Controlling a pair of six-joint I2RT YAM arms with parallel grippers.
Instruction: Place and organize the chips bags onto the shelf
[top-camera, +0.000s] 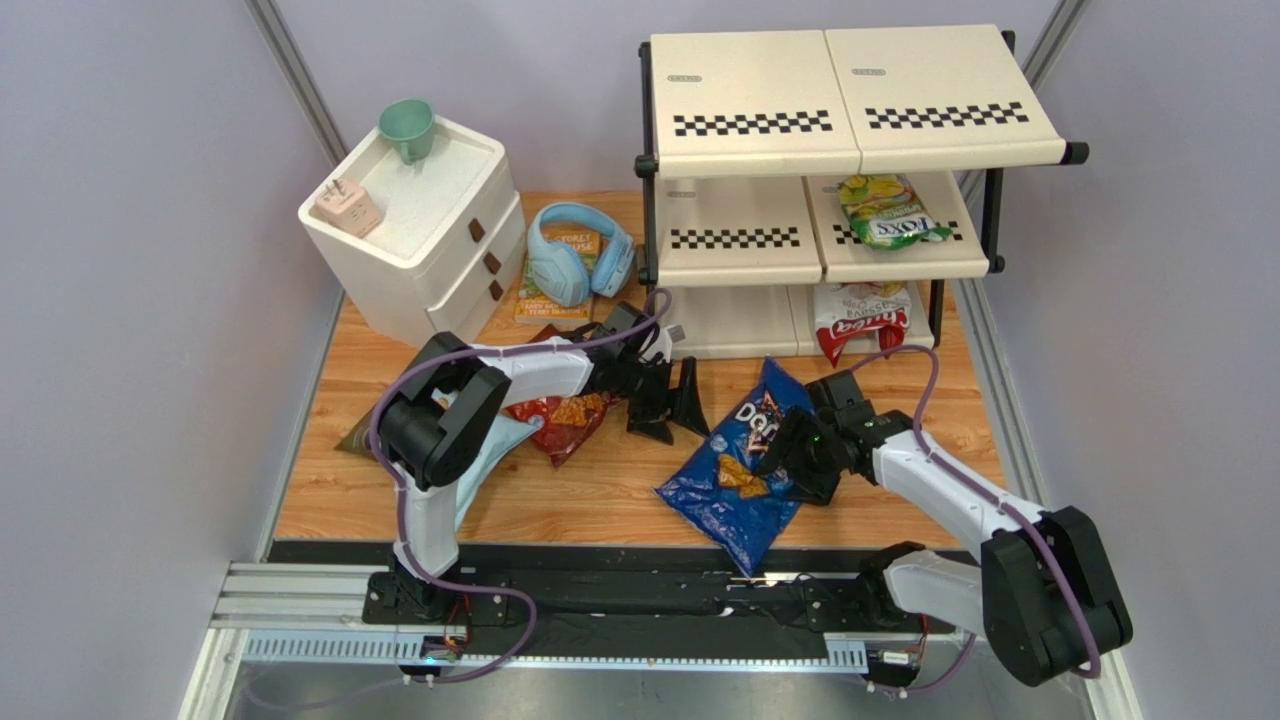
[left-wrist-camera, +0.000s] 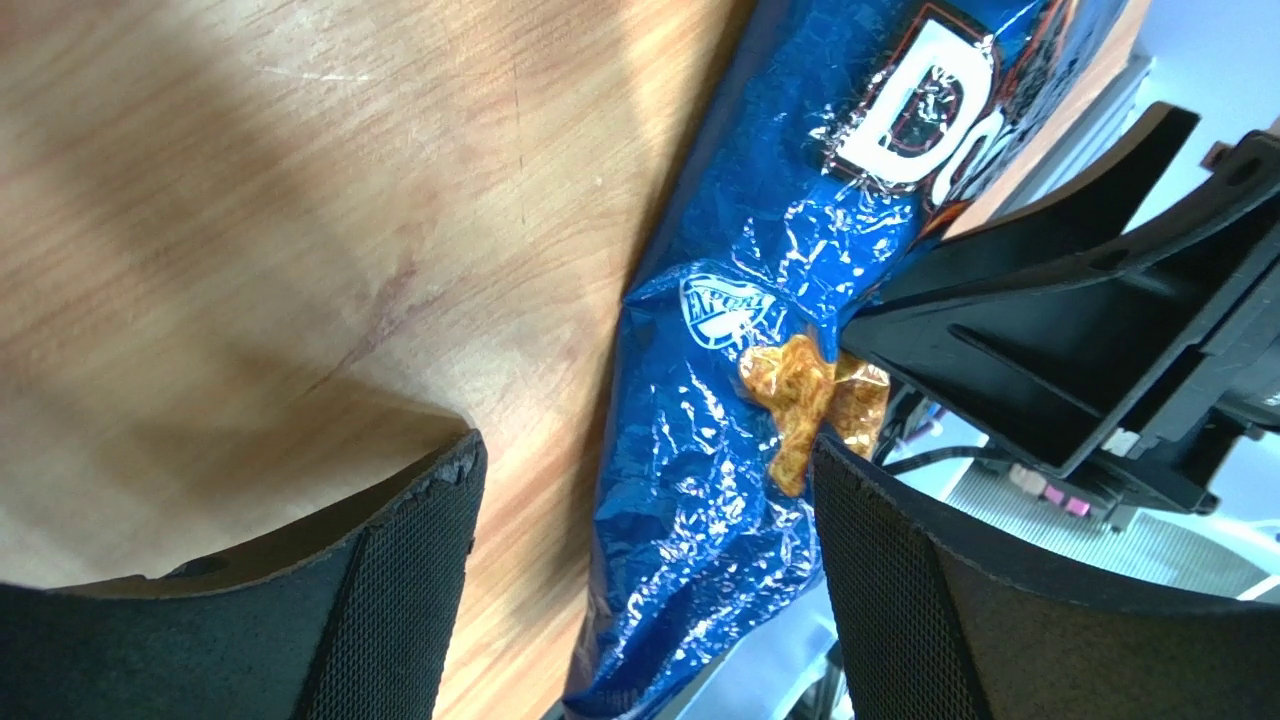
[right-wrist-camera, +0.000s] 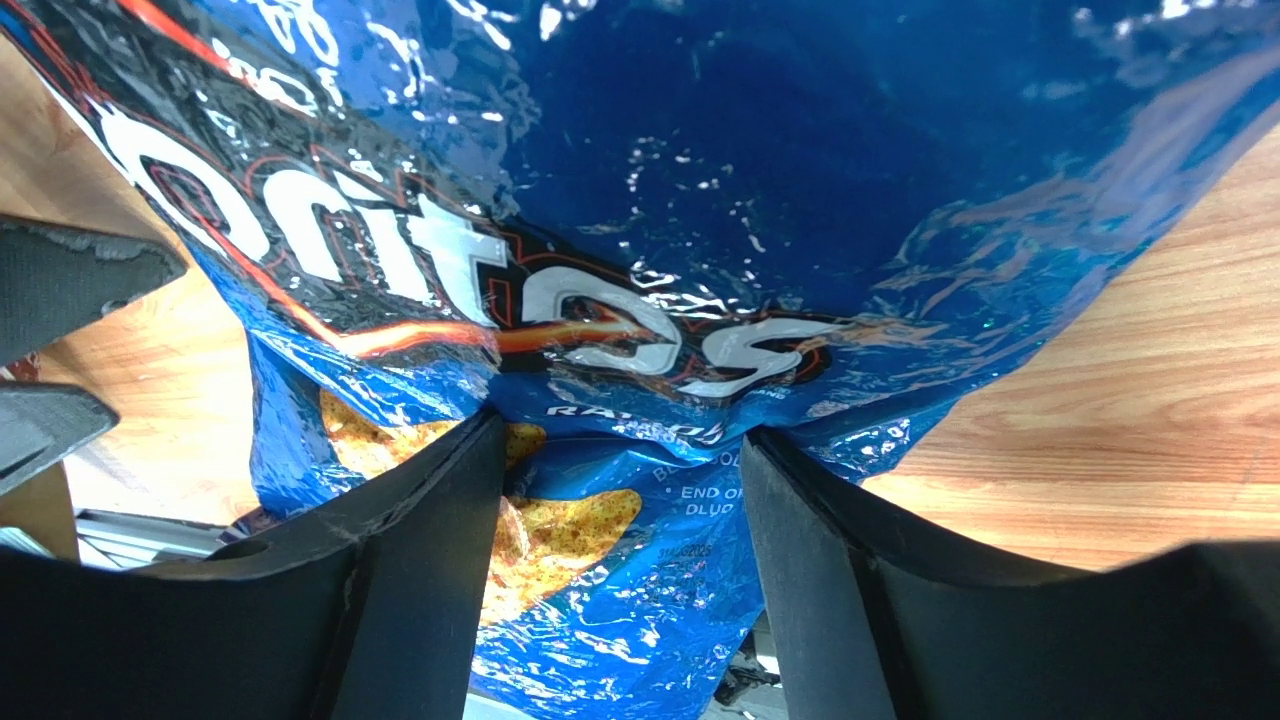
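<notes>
The blue Doritos bag (top-camera: 736, 473) lies mid-table, its lower end over the near edge. My right gripper (top-camera: 789, 450) is closing on the bag's right side; in the right wrist view (right-wrist-camera: 619, 450) the foil (right-wrist-camera: 631, 300) bunches between the fingers. My left gripper (top-camera: 669, 402) is open and empty, just left of the blue bag (left-wrist-camera: 721, 450), with the red Doritos bag (top-camera: 568, 423) beside it. The pale-blue cassava bag (top-camera: 489, 450) lies under my left arm. On the shelf (top-camera: 744, 90), the green-yellow bag (top-camera: 897, 210) is on the middle tier and the white-and-red bag (top-camera: 861, 315) on the bottom tier.
A white three-drawer cabinet (top-camera: 406, 225) stands at the back left with a green cup (top-camera: 407, 128) and a small pink box (top-camera: 346, 206) on top. Blue headphones (top-camera: 579, 255) lie on an orange book (top-camera: 544, 308) between cabinet and shelf.
</notes>
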